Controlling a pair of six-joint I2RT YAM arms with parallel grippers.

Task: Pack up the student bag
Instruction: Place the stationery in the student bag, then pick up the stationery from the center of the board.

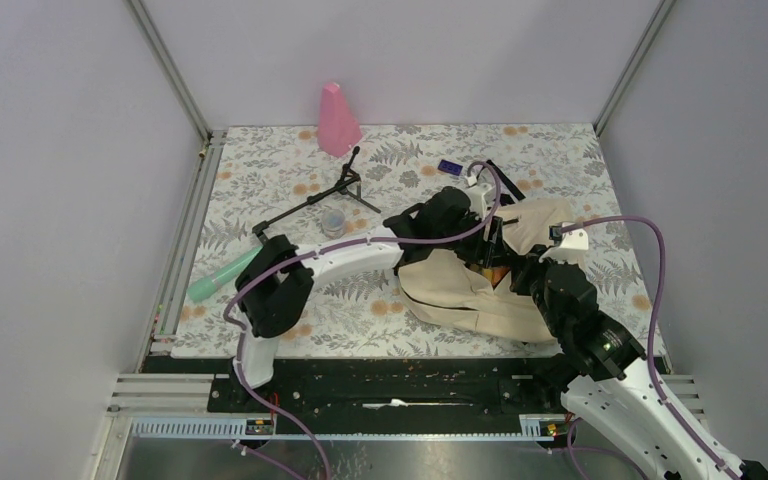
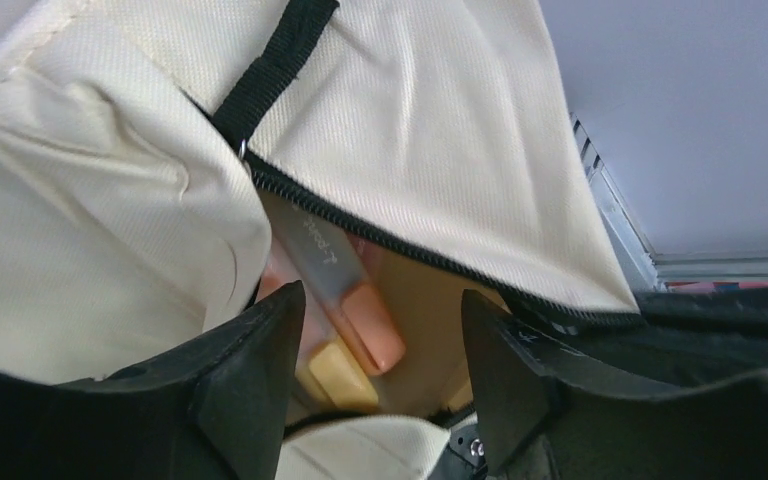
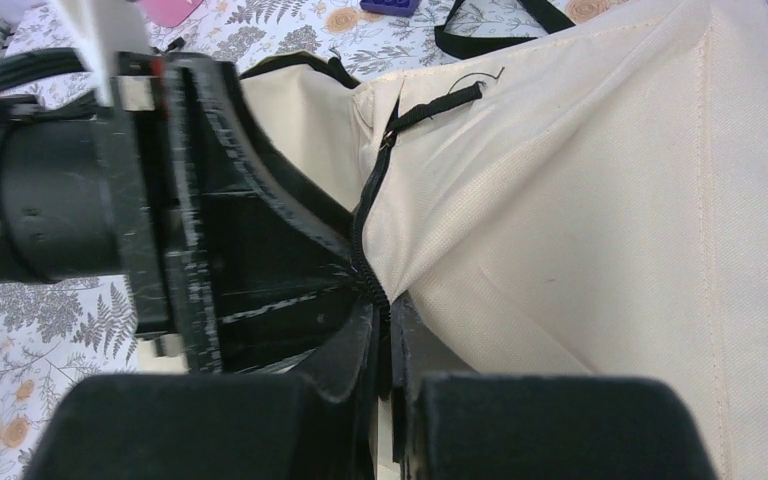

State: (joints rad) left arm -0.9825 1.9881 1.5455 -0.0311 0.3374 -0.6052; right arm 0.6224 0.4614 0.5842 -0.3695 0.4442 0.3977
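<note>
The student bag (image 1: 460, 295), cream fabric with a black zipper, lies at the right of the table. Its mouth gapes in the left wrist view, the zipper edge (image 2: 410, 250) running across it. Inside lie a peach-orange stick with a grey clear cap (image 2: 355, 300) and a yellow piece (image 2: 338, 375). My left gripper (image 2: 382, 300) hangs open just above that mouth, nothing between its fingers. My right gripper (image 3: 385, 325) is shut on the bag's zipper edge (image 3: 368, 250) and holds the cloth (image 3: 580, 220) up. The left gripper's black body (image 3: 210, 270) stands close beside it.
A pink cone (image 1: 338, 120) stands at the back. A black tripod stand (image 1: 328, 195) and a small grey pot (image 1: 333, 222) lie mid-table. A teal-green tube (image 1: 222, 275) rests near the left rail. A small blue object (image 1: 449, 167) sits behind the bag.
</note>
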